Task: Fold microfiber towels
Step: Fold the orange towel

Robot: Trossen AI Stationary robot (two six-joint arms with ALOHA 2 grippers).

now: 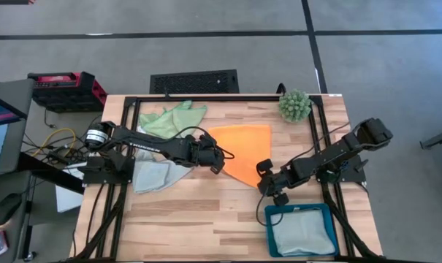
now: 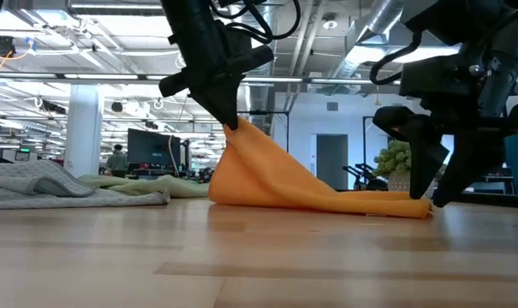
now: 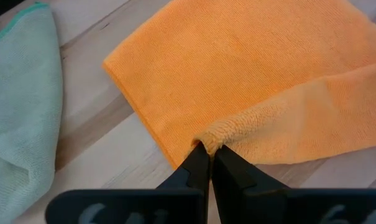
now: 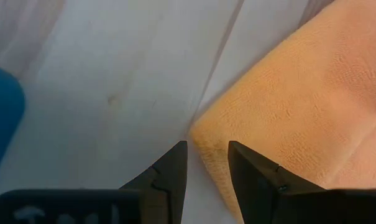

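Note:
The orange towel (image 1: pixel 242 150) lies mid-table, and its left corner is raised by my left gripper (image 1: pixel 219 158), which is shut on it. In the low view the orange towel (image 2: pixel 284 184) slopes like a tent from that gripper (image 2: pixel 233 121) down to the wood. My right gripper (image 4: pixel 206 152) is open at the towel's near corner (image 4: pixel 203 127). One finger is over bare wood and the other over the cloth. A light green towel (image 1: pixel 173 118) and a pale mint towel (image 1: pixel 153 175) lie at the left. A pale blue-grey towel (image 1: pixel 301 235) lies in the teal tray (image 1: pixel 269 228). My left gripper pinches the orange towel's left corner (image 3: pixel 215 132) between its two fingertips, coming slanting down from the table's left. The corner is bunched and lifted off the wood. The rest of the cloth falls away below it and lies on the table. Whether my right gripper touches the towel, I cannot tell.
A spiky green ball plant (image 1: pixel 295 106) stands at the far right corner. The teal tray sits at the near right, close to my right gripper. Bare wood (image 1: pixel 199 212) stretches along the near side, left of the tray.

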